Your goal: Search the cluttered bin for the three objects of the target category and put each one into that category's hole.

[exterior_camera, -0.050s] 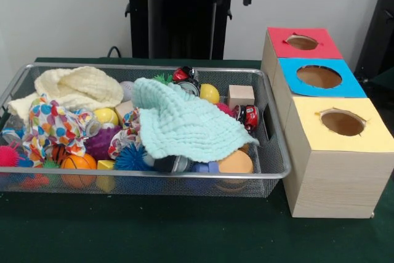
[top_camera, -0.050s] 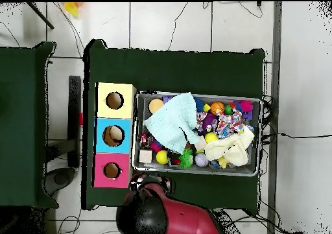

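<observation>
The pincer can be partly seen; it is wide open and not holding anything. The red and black arm (top_camera, -0.050s: 165, 215) is seen, drawn back at the robot's edge of the green desk (top_camera, -0.050s: 175, 69) in the overhead view.

From the arm outward, the wire mesh bin (top_camera, -0.050s: 198, 168) is met first, just across the desk edge. It is full of small toys. A pale green waffle cloth (exterior_camera, -0.050s: 184, 124) is spread over the middle of the bin, and a cream waffle cloth (exterior_camera, -0.050s: 80, 87) and a spotted cloth (exterior_camera, -0.050s: 52, 124) are lying at 1 end. Many toys are hidden under them. Balls, a wooden cube (exterior_camera, -0.050s: 240, 95) and a small red toy car (exterior_camera, -0.050s: 249, 116) can be seen.

Just beside the bin, a row of 3 wooden boxes is set, each with 1 round hole: the red-topped box (top_camera, -0.050s: 111, 170) nearest the arm, the blue-topped box (top_camera, -0.050s: 113, 135) in the middle, the yellow-topped box (top_camera, -0.050s: 115, 100) farthest.

The target group is not named, so the 3 things cannot be picked out. A reach down and forward into the bin is likely needed, with the holes off to its side.
</observation>
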`<state>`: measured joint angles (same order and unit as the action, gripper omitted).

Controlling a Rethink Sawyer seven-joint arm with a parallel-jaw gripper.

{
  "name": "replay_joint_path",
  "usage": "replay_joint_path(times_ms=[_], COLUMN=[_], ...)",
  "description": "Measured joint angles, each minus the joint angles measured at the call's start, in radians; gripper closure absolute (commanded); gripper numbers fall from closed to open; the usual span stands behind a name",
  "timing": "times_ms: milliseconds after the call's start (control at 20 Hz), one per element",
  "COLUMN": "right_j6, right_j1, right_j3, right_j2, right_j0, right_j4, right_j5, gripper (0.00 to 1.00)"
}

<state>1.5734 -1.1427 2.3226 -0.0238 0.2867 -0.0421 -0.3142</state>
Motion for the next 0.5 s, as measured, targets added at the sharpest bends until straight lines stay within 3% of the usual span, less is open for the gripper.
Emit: replay_joint_path(times_ms=[250, 500], right_j6=[0.000, 0.000], right_j1=[-0.041, 0.019], right_j3=[0.061, 0.074], right_j2=[-0.014, -0.017], right_j0=[0.092, 0.105], right_j4=[0.000, 0.030], right_j5=[0.007, 0.068], gripper=[0.00, 0.00])
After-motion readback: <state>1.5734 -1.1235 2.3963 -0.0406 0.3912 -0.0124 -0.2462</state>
